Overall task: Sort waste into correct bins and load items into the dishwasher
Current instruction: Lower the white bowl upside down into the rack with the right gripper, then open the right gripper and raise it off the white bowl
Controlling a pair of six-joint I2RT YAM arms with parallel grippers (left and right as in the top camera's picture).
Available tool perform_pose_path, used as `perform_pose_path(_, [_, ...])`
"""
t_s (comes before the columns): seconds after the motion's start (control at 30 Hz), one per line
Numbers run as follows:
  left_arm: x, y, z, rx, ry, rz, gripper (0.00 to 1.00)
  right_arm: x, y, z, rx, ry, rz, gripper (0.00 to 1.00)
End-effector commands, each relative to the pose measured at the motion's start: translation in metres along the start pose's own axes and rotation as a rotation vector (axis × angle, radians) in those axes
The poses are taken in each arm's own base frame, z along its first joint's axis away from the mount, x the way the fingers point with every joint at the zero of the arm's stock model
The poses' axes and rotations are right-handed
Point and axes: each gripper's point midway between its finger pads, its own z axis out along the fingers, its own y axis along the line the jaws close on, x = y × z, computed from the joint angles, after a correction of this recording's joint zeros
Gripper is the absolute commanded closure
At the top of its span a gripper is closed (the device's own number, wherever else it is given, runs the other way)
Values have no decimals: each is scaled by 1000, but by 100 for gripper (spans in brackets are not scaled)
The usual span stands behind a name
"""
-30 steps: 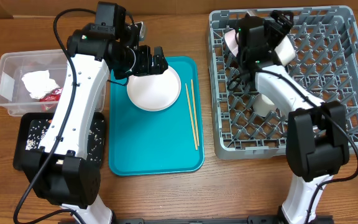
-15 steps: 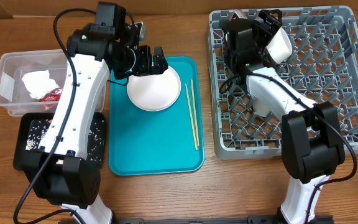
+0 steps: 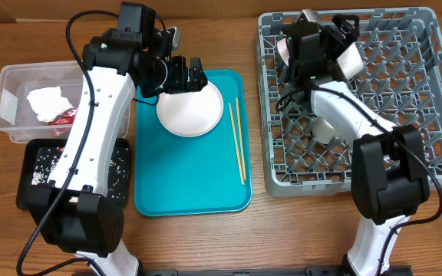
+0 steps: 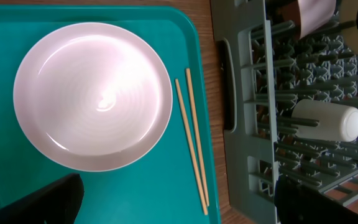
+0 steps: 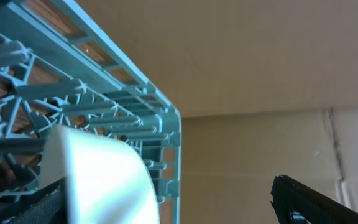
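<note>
A white plate (image 3: 190, 111) lies on the teal tray (image 3: 190, 184), with wooden chopsticks (image 3: 239, 142) to its right; both also show in the left wrist view, plate (image 4: 92, 93) and chopsticks (image 4: 192, 143). My left gripper (image 3: 183, 74) hovers open and empty over the plate's far edge. My right gripper (image 3: 342, 42) is over the far left part of the grey dish rack (image 3: 405, 165), jaws wide apart. A white bowl (image 3: 350, 60) sits against one finger and also shows in the right wrist view (image 5: 101, 177). A white cup (image 3: 324, 126) lies in the rack.
The clear tub (image 3: 10, 84) at left holds a crumpled tissue (image 3: 47, 102) and a red wrapper (image 3: 67, 116). The black tray (image 3: 33, 192) in front of it holds rice bits. Another pale dish (image 3: 285, 47) stands in the rack's far left corner.
My right wrist swung left over the rack's far edge and then back right, the white bowl staying by its finger. The left arm, plate and chopsticks have not moved.
</note>
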Motion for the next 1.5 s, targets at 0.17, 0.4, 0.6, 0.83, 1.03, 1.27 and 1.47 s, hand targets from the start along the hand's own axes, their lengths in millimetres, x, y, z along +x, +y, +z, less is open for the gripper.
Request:
perform_pose_path(0.17, [-8, -7, -16, 4, -51, 40, 0, 2, 16, 2, -77, 1, 138, 0])
perform_pose_path(0.4, [-8, -7, -16, 4, -51, 40, 0, 5, 30, -2, -130, 12, 196, 0])
perform_pose_path(0.6, [-8, -7, -16, 4, -51, 40, 0, 5, 35, -6, -145, 14, 192, 0])
perform_pose_path(0.83, [-8, -7, -16, 4, -51, 40, 0, -7, 31, -21, -168, -27, 214, 0])
perform_pose_path(1.03, [-8, -7, -16, 1, -52, 40, 0, -9, 10, -36, -212, -61, 312, 0])
perform_pose_path(1.27, [-9, -5, -16, -11, -55, 40, 0, -6, -4, -48, -263, -69, 398, 0])
perform_pose_path(1.47, [-9, -5, -16, -11, -55, 40, 0, -5, -17, -54, -266, -62, 550, 16])
